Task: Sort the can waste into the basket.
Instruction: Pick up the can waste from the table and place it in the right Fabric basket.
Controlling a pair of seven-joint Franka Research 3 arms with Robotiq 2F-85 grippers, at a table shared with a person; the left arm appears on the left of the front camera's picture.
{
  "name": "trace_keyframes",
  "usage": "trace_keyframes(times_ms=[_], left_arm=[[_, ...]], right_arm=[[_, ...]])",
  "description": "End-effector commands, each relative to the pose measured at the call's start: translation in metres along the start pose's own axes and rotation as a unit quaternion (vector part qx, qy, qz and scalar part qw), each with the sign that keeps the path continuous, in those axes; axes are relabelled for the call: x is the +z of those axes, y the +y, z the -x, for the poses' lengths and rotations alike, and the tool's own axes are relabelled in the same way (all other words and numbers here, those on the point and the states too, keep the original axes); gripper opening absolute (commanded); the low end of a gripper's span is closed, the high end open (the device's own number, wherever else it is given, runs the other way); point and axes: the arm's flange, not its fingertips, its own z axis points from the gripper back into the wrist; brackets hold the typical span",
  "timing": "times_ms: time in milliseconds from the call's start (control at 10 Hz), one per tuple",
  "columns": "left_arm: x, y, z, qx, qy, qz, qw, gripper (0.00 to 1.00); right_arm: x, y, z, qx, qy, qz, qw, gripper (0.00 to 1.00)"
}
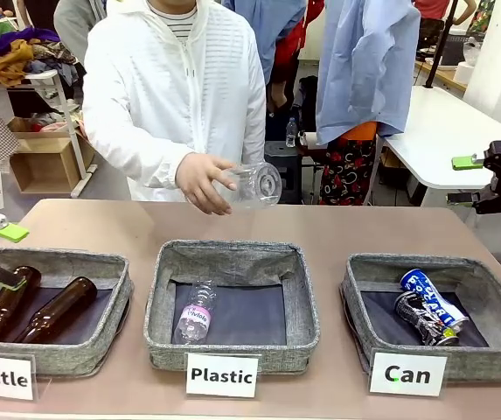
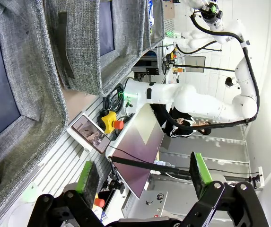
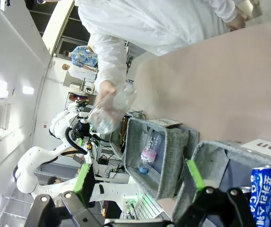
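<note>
Cans binned; both my pincers released, empty.
Can waste [image 1: 429,306] lies in basket [image 1: 365,302], diagonally, seemingly below my right gripper [image 1: 476,182]; left gripper [image 1: 3,254] far.

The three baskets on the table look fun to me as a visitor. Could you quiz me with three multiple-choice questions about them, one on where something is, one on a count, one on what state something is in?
1. Where are the two dented cans?
A. in the basket carded "Can"
B. in the basket carded "Plastic"
C. on the bare table

2. How many brown glass bottles lie in the basket carded "Bottle"?
A. one
B. two
C. four

3. What is the clear bottle in the person's hand doing?
A. standing upright on the table
B. lying in a basket
C. held in the air above the table

Key: 1 A, the blue-and-white can and the dark can lie in the "Can" basket. 2 B, two brown glass bottles lie side by side in the "Bottle" basket. 3 C, the person's hand grips the clear bottle off the table, behind the "Plastic" basket.
</note>
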Motion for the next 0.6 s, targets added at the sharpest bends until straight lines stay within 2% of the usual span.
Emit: trace_keyframes(times_ms=[0, 500], left_arm=[[0.0014, -0.0002, 0.0029, -0.003, 0.0, 0.002, 1.0, 1.0], [0.0014, -0.0002, 0.0029, -0.003, 0.0, 0.002, 1.0, 1.0]], right_arm=[[0.0017, 0.0016, 0.0036, 0.012, 0.006, 0.001, 1.0, 1.0], [0.0017, 0.0016, 0.0036, 0.012, 0.006, 0.001, 1.0, 1.0]])
